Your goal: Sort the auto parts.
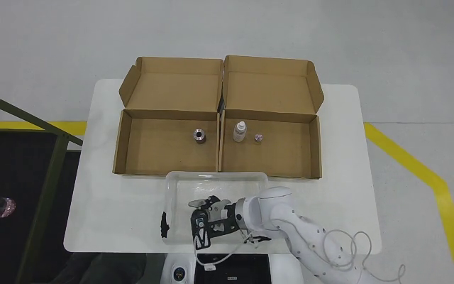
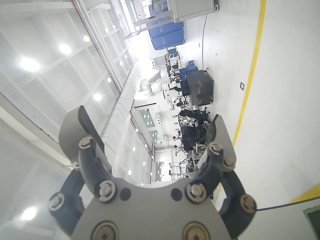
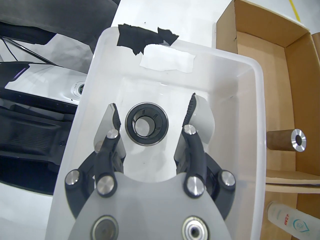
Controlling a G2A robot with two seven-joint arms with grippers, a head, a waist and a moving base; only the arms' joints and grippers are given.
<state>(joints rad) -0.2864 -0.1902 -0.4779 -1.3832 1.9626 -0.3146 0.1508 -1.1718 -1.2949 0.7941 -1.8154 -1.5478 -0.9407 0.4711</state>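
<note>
A black ring-shaped part [image 3: 146, 124] lies flat on the floor of a clear plastic bin [image 3: 258, 116]. My right gripper [image 3: 153, 101] hangs open inside the bin, its fingers on either side of the ring and not touching it. In the top view the right gripper [image 1: 197, 223] sits at the bin's [image 1: 213, 175] near left end. The left cardboard box [image 1: 152, 153] holds a metal cylinder [image 1: 199, 135], also seen as the cylinder [image 3: 285, 139] from the right wrist. The right cardboard box [image 1: 291, 153] holds a white bottle [image 1: 241, 130] and a small part [image 1: 259, 136]. My left gripper [image 2: 149, 113] is open and points up into the room.
Black tape [image 3: 145, 38] and a white label [image 3: 167, 59] stick to the bin's end wall. Both boxes stand just behind the bin with their lids [image 1: 269, 85] folded back. Bare white table [image 1: 106, 199] lies to the left of the bin.
</note>
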